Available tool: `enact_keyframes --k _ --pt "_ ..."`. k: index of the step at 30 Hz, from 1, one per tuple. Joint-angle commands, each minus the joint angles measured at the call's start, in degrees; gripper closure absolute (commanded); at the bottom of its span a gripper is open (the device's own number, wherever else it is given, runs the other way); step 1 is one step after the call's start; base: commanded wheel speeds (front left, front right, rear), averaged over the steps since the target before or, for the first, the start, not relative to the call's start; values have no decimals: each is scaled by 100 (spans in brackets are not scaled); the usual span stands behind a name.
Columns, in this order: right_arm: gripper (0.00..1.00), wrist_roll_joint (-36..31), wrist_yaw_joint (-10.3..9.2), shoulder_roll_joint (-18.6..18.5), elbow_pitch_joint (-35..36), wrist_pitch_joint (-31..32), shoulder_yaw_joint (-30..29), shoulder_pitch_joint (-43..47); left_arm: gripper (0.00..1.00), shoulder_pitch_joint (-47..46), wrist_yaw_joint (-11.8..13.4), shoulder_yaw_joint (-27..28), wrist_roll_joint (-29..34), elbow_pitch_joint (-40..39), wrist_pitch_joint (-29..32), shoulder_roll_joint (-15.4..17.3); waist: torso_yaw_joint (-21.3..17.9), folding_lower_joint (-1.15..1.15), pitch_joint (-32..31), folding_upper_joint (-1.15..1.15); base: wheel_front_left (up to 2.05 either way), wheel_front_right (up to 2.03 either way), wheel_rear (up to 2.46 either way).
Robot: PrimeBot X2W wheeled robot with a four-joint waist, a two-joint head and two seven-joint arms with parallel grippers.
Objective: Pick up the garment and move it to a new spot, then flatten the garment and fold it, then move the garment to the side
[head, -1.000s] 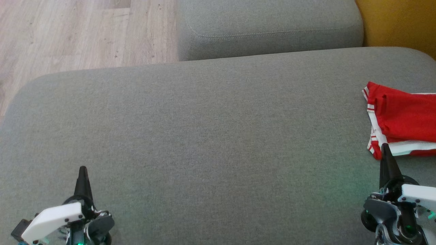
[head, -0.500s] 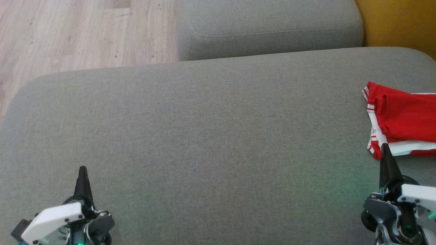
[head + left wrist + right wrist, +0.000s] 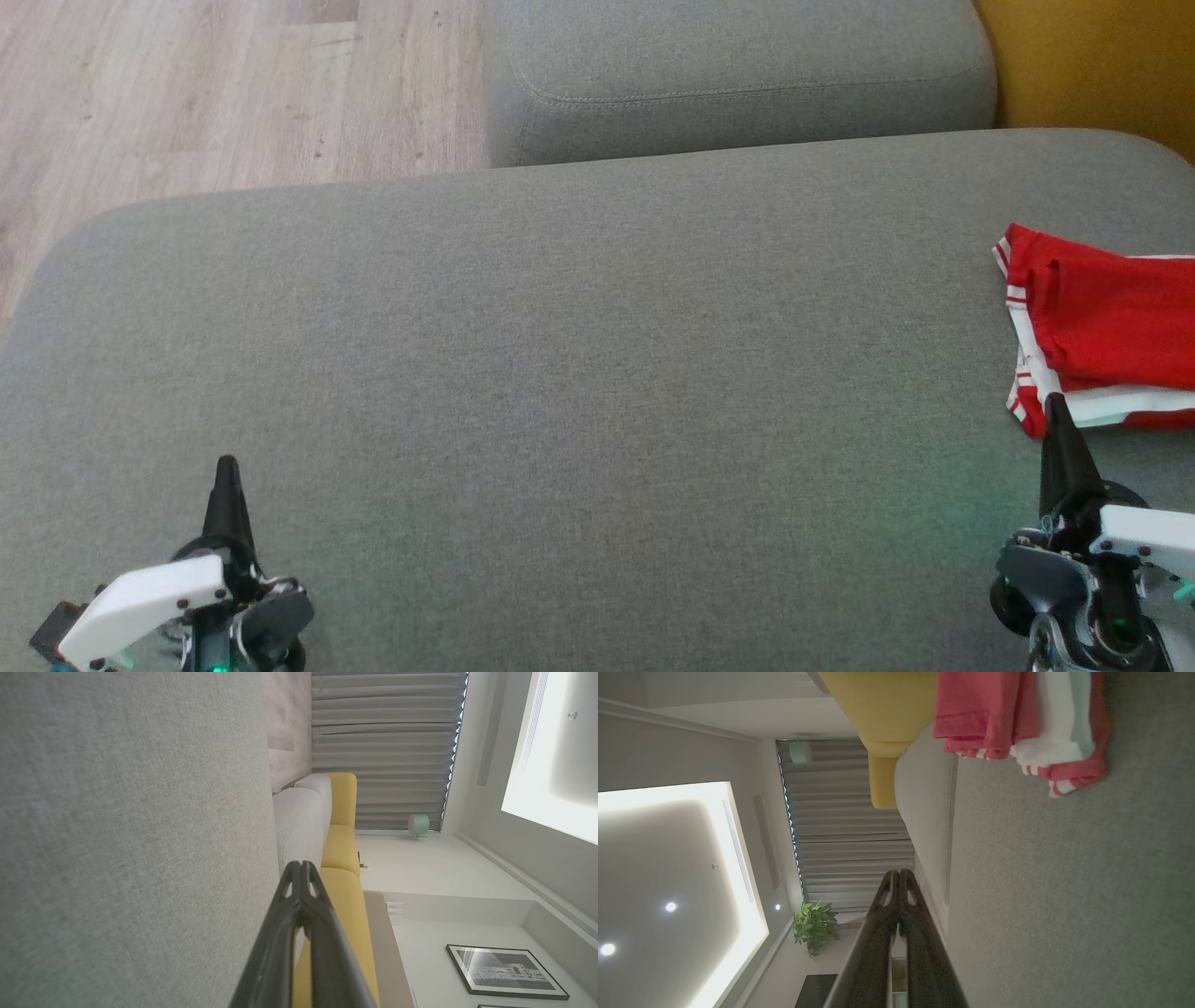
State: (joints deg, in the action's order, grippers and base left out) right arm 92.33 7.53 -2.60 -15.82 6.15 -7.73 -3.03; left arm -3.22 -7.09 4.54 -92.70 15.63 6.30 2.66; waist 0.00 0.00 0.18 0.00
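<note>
The red garment (image 3: pixel 1102 327) with white striped trim lies in stacked layers at the right side of the grey sofa cushion (image 3: pixel 560 392). It runs past the right edge of the head view (its far extent is hidden). My right gripper (image 3: pixel 1055 406) hangs near the closest hem, fingers pressed together, holding nothing. My left gripper (image 3: pixel 227 467) is well apart from the cloth at the lower left, also closed and empty.

Hazards, as I judge them:
- Advancing the right gripper with its fingers together would shove the hem and ruck the layers.
- Pinching only the top layer would drag the stack open.
- A grasp aimed at the hidden portion would be unverified.
</note>
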Motion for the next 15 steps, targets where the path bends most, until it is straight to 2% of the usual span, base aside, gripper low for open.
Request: enact_keyframes --k 1,15 --pt "100 -21 -4 -29 179 39 115 -316 100 -297 -40 203 58 -159 23 22 0 0 0 0 0 0 0" --pt "100 -21 -4 -28 179 39 115 -316 100 -297 -40 204 58 -159 23 22 0 0 0 0 0 0 0"
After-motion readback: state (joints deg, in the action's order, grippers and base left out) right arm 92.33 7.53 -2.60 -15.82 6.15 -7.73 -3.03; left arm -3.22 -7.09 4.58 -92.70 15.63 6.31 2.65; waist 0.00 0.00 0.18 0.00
